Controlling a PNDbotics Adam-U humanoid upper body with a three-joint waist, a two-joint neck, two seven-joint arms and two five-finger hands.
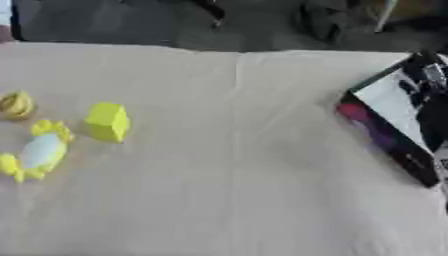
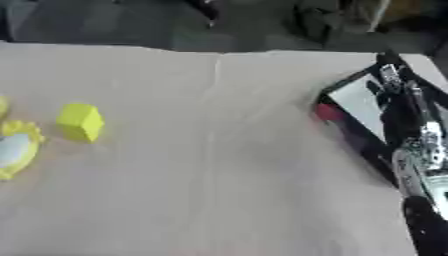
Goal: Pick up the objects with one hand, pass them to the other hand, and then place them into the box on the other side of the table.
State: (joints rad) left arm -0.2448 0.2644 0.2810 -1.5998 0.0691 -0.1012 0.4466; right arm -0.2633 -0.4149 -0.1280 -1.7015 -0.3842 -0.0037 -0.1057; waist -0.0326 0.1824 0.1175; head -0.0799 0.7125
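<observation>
Three yellow toys [image 1: 108, 121] lie far from box [image 1: 389, 117].

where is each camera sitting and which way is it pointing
Left eye view: in the robot's head, looking down at the cloth-covered table; it shows the yellow block, a yellow and pale toy, a small yellow thing and the box, with only a dark blur of the right arm at the right edge.
Right eye view: same head, set slightly rightward, same downward look; the right arm reaches over the box, its hand unclear.
Both share the table, block, toy and box; no left hand shows.
</observation>
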